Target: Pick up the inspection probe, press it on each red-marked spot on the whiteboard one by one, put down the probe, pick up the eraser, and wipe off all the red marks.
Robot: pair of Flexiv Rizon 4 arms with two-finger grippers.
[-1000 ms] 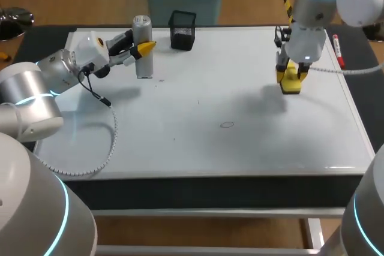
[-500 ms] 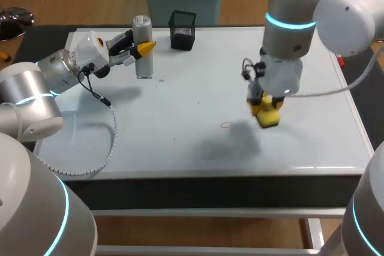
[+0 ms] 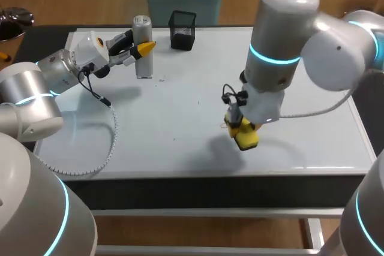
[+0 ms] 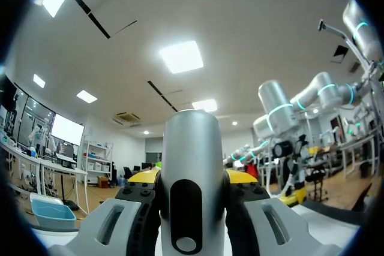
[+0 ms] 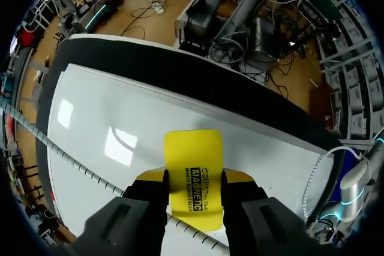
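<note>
While the right gripper (image 3: 242, 134) hangs low over the whiteboard (image 3: 168, 148), near its front edge and a little right of the middle, it pinches the yellow eraser (image 3: 247, 139) from two sides. The right wrist view confirms the hold: a yellow fingertip (image 5: 151, 176) lies against each long side of the eraser, which projects ahead of the gripper over the white surface. The eraser is held clear of the board. A faint red mark (image 3: 223, 126) shows just beside the eraser, on the side toward the left arm.

At the far left of the board, the left gripper (image 3: 139, 49) is closed round the probe (image 3: 142, 34), a silver cylinder held upright. The left wrist view shows the probe squarely between the fingers, with a yellow tip (image 4: 141, 176) close against it on either side. The probe's foot hangs clear above the board.

A black mesh cup (image 3: 182, 30) stands near the far edge, beside the probe but apart from it.
</note>
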